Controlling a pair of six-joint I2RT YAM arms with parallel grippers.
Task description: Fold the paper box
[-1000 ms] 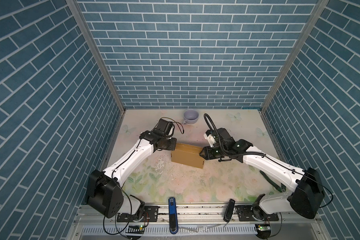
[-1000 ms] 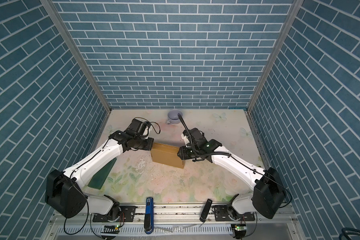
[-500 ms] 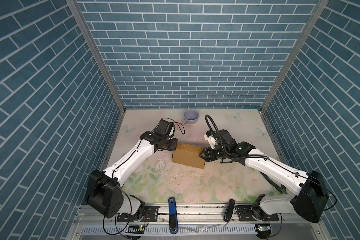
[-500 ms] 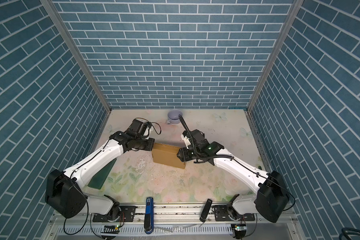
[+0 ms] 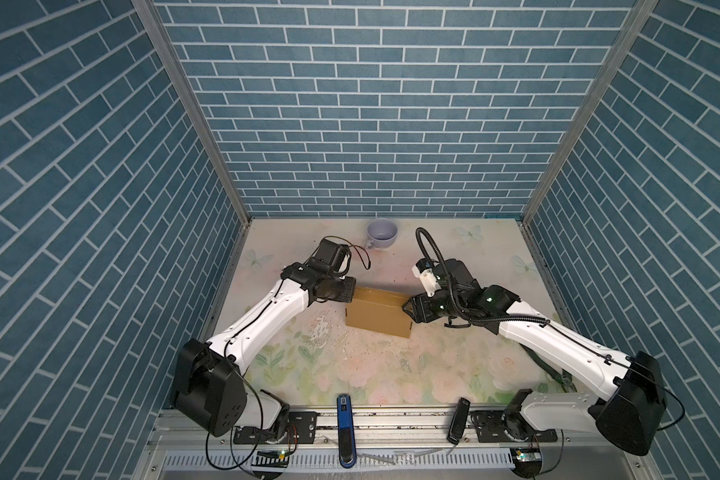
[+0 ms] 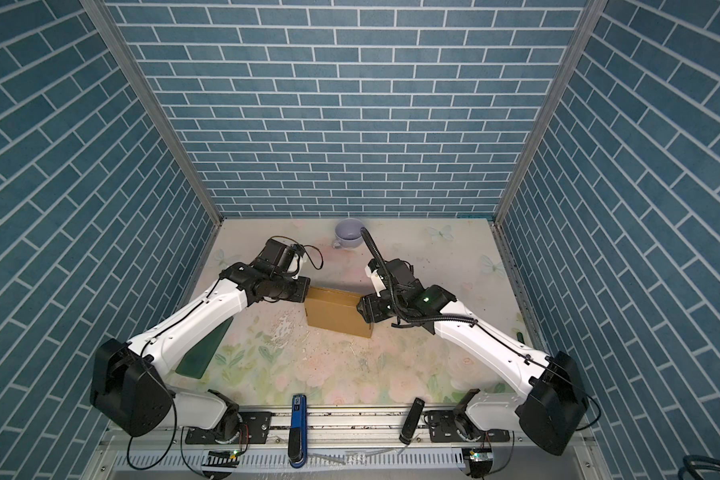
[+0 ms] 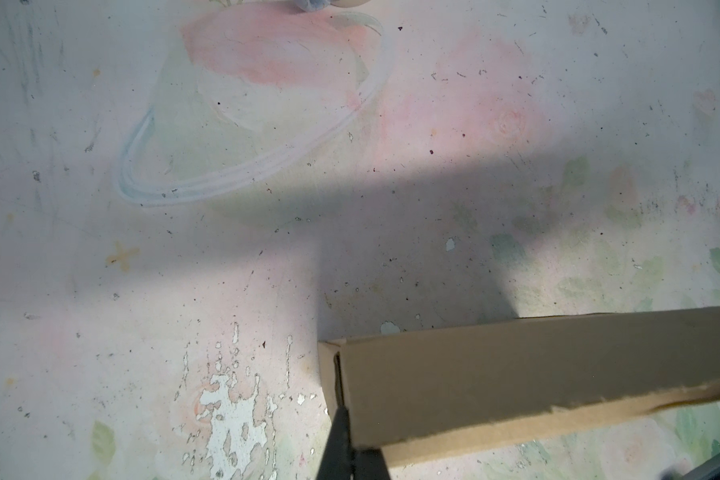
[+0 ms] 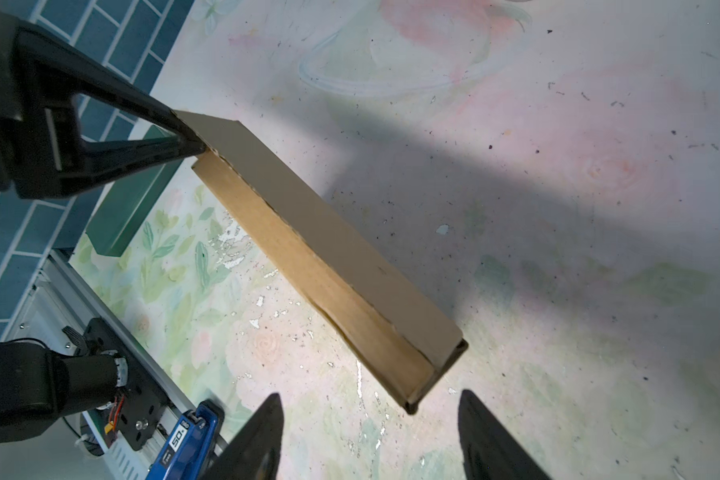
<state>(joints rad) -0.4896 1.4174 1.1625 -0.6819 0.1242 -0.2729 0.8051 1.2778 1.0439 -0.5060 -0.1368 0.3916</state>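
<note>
Items as I read them from my remote station. Paper box (image 5: 377, 309) (image 6: 336, 312): plain brown cardboard, shallow and closed into a long flat carton, near the middle of the floral-printed worktop (image 5: 371, 374), between the two arms. In both top views I see its broad face turned toward the front rail and a narrow face uppermost. I cannot tell whether its lower edge rests on the worktop or hangs clear. Left claw (image 8: 194, 145) (image 5: 351, 291): fingers drawn together and clamped on the box's far left corner. The left wrist view shows a dark fingertip (image 7: 339, 436) against the end wall of the box (image 7: 516, 374). Right claw (image 8: 371, 436) (image 5: 408, 309): fingers well apart and gripping nothing. The near end of the box (image 8: 329, 257) sits just ahead of the gap and touches neither finger. Lilac ceramic cup (image 5: 382, 234) (image 6: 348, 234): upright at the back of the worktop, well apart from the box. Dark green flat board (image 6: 200, 353) (image 8: 129, 208): lying along the left edge, partly under the left arm. Blue handheld tool (image 5: 344, 432) (image 6: 297, 428): on the front rail, centre. Slim black device (image 5: 458, 419): on the same rail, to its right.
</note>
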